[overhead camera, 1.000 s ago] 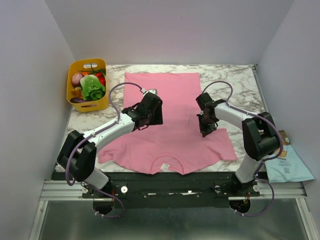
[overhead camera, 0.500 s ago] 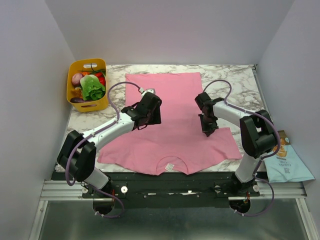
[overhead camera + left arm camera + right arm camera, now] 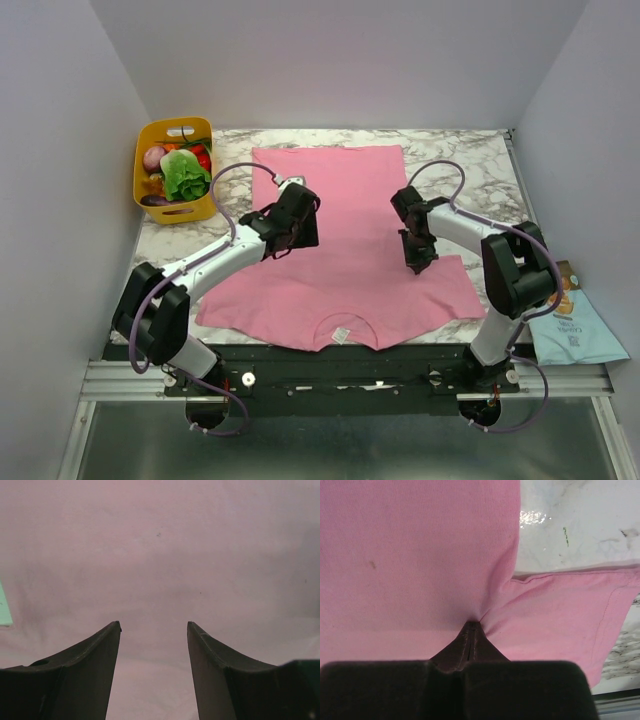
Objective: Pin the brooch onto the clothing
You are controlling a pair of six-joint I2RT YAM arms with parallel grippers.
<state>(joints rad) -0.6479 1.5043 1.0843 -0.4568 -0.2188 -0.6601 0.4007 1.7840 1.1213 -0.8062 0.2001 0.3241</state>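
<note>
The marbled worktop (image 3: 480, 160) is largely covered by the pink T-shirt (image 3: 350, 200), which lies flat. Its long axis runs from the near edge to the far edge. The neckline points at the near edge, the hem lies towards the far edge, and one sleeve spreads towards each side edge.

The left arm (image 3: 215, 262) reaches diagonally from the near left corner over the shirt's left half. The right arm (image 3: 470, 230) bends in from the near right corner to the shirt's right side.

A yellow basket (image 3: 180, 212) of vegetables stands at the far left corner, just beside the shirt's hem corner. A light-blue packet (image 3: 578, 332) lies off the worktop, past its right edge near the near right corner.

The left pincer (image 3: 154, 623) hangs above plain pink fabric. Its fingers (image 3: 95, 660) stand well apart with nothing between them.

The right pincer (image 3: 471, 625) is fully closed at the spot where the right sleeve meets the body. The cloth puckers into its tip with creases fanning outward, so it appears to have a pinch of the shirt.

A small white label (image 3: 341, 333) sits inside the neckline at the near edge, midway along it.

The brooch cannot be made out in any view. A faint brownish speck (image 3: 372, 564) shows on the fabric in the right wrist view, too small to identify.
</note>
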